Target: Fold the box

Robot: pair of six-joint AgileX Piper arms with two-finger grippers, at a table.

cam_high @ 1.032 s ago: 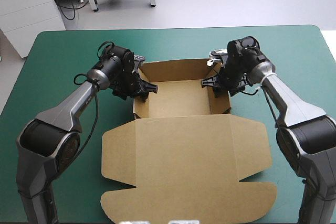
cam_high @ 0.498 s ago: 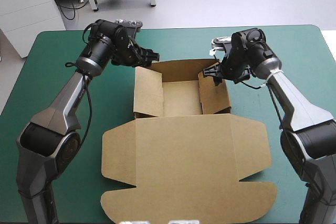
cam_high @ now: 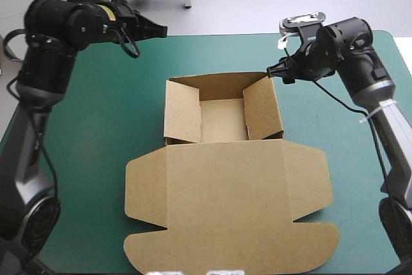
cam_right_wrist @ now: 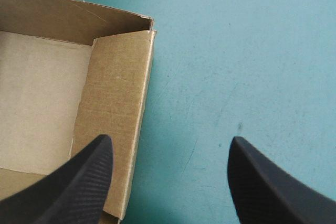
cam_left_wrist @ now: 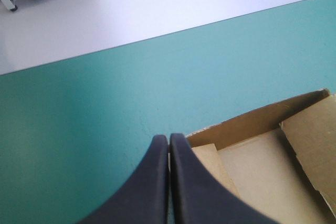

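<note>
The box [cam_high: 222, 172] lay on the table [cam_high: 90, 133]. Its lid [cam_high: 232, 223] lay flat on the near side. Behind the lid the tray [cam_high: 223, 120] stood open, walls up. The right gripper [cam_high: 278, 71] hung by the box's far right corner. Its fingers [cam_right_wrist: 86, 179] stood wide apart and held nothing, one over the right wall [cam_right_wrist: 113, 103], one outside the box. The left gripper [cam_high: 159, 29] hung higher, past the box's far left corner. Its fingers [cam_left_wrist: 149, 187] were pressed together, empty.

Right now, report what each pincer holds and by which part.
Nothing. The left pincer is shut and empty, off the box; the right pincer is open by its right wall.
</note>
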